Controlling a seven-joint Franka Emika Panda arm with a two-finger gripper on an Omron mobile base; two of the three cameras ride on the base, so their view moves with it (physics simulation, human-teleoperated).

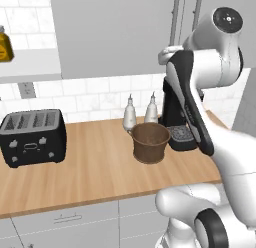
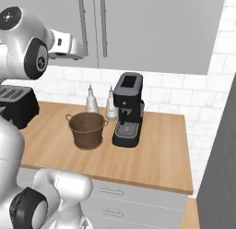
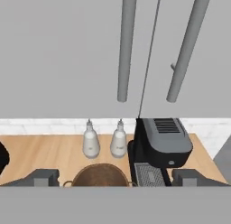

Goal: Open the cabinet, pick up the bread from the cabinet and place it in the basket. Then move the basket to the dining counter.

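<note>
The grey cabinet (image 1: 115, 32) (image 2: 152, 25) (image 3: 58, 51) has both doors shut, so the bread is hidden. Two long vertical bar handles (image 3: 126, 47) (image 2: 83, 25) flank the door seam. My gripper (image 3: 118, 178) (image 2: 79, 51) hovers just before the cabinet's lower edge, below the left handle. It is open and holds nothing; its fingertips (image 3: 43, 177) stand wide apart. The brown basket (image 1: 150, 141) (image 2: 86, 129) (image 3: 100, 174) stands empty on the wood worktop, straight below the hand. The dining counter is out of view.
A black coffee machine (image 1: 180, 137) (image 2: 127, 110) (image 3: 162, 144) stands right of the basket, with two white bottles (image 1: 130, 113) (image 2: 92, 101) (image 3: 91, 142) behind the basket. A black toaster (image 1: 32, 137) sits at the left. Grey drawers (image 1: 67, 219) run under the worktop; a tall grey panel (image 2: 221, 168) closes the right.
</note>
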